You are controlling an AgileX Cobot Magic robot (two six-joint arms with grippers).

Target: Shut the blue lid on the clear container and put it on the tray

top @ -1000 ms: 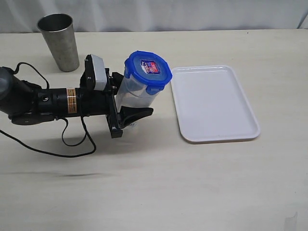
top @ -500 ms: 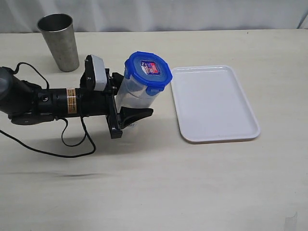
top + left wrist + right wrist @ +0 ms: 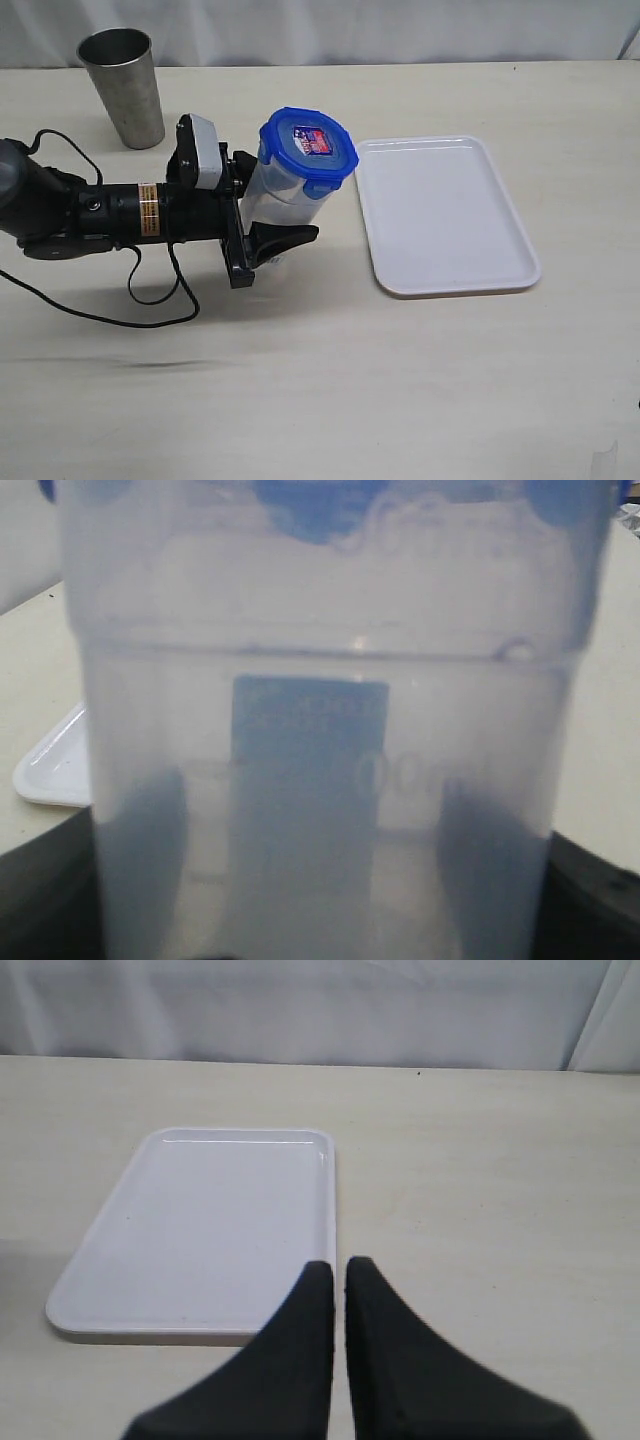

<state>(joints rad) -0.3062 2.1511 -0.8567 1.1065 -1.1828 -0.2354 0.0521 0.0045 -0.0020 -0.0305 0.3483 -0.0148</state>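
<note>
The clear container [image 3: 272, 196] is held tilted just left of the white tray [image 3: 445, 215], and the blue lid [image 3: 308, 148] sits on its top with the red-and-white sticker showing. My left gripper [image 3: 272, 212] reaches in from the left and is shut on the container's lower body, one black finger [image 3: 285, 238] in front of it. In the left wrist view the container [image 3: 320, 680] fills the frame, and the fingers [image 3: 140, 870] appear as dark shapes through its wall. My right gripper [image 3: 340, 1265] is shut on nothing, hanging near the tray [image 3: 200, 1220]; it is outside the exterior view.
A tapered steel cup [image 3: 122, 85] stands at the back left. The left arm's black cable [image 3: 150, 290] loops over the table in front of the arm. Pale tabletop surrounds the tray.
</note>
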